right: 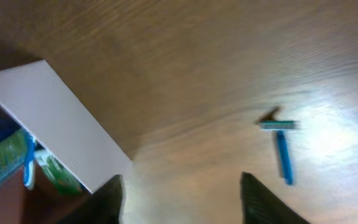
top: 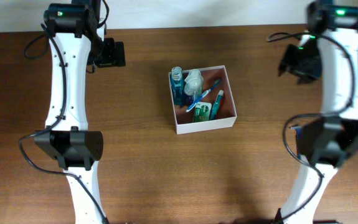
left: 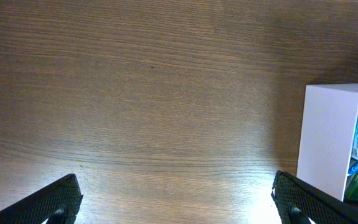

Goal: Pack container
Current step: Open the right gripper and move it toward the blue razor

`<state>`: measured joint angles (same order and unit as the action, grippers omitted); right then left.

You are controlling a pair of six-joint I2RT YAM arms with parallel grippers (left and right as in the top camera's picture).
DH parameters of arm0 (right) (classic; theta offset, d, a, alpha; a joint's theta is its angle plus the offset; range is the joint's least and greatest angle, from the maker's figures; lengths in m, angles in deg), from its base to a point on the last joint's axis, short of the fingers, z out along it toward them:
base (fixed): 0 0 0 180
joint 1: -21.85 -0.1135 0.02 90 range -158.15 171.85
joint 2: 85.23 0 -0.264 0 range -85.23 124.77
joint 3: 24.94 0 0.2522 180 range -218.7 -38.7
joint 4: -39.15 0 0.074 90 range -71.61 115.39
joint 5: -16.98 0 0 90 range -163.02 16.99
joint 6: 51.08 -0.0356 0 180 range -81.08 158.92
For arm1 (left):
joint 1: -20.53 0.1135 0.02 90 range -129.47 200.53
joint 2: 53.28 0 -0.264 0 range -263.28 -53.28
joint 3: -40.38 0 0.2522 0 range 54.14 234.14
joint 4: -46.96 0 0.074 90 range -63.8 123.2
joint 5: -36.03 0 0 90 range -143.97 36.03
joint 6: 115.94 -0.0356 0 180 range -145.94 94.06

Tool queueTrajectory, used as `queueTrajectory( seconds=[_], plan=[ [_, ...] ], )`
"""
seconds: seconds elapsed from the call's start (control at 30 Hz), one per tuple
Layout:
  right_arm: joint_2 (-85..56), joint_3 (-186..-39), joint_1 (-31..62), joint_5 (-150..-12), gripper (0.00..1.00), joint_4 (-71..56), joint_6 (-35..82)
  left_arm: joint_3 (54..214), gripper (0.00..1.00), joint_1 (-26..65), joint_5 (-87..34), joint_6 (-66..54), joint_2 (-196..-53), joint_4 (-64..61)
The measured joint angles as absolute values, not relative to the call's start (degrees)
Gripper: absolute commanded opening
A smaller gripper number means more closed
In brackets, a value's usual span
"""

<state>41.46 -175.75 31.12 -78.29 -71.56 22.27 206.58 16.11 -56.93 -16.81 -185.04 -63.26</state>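
Right gripper (right: 182, 205) apart from white-walled, well-filled container (top: 207, 124)

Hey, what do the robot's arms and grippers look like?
The left arm and right arm are white tubular links with black joint housings and loose black cables. A green light glows on each. The left gripper and right gripper have black fingers.
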Motion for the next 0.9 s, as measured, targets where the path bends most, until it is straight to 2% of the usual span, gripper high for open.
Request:
queueTrajectory(
  seconds=[0.07,0.17,0.2,0.33,0.57,0.83,0.9],
  plan=[
    [36.3,-171.1,32.7,-78.4,0.83,-71.5,25.2,206.6,0.99,16.1,-56.9,-16.8,-185.0,-63.3],
    [27.1,-161.7,33.7,-76.9,0.91,-71.6,28.5,206.6,0.99,16.1,-56.9,-16.8,-185.0,-63.3],
    [25.4,-160.1,33.8,-76.4,0.99,-71.6,28.8,206.6,0.99,16.1,-56.9,-16.8,-185.0,-63.3],
    [14.9,-145.7,34.7,-71.5,0.99,-71.5,31.5,206.6,0.99,16.1,-56.9,-16.8,-185.0,-63.3],
    [12.8,-133.7,37.0,-69.1,0.99,-65.9,34.7,206.6,0.99,16.1,-56.9,-16.7,-185.0,-63.3],
    [12.8,-132.0,37.2,-62.3,0.99,-57.7,36.4,206.6,0.99,16.1,-56.9,-16.7,-185.0,-63.3],
    [12.8,-132.0,37.3,-61.9,0.95,-57.7,37.4,206.6,0.99,16.1,-56.9,-16.7,-185.0,-63.3]
  ],
)
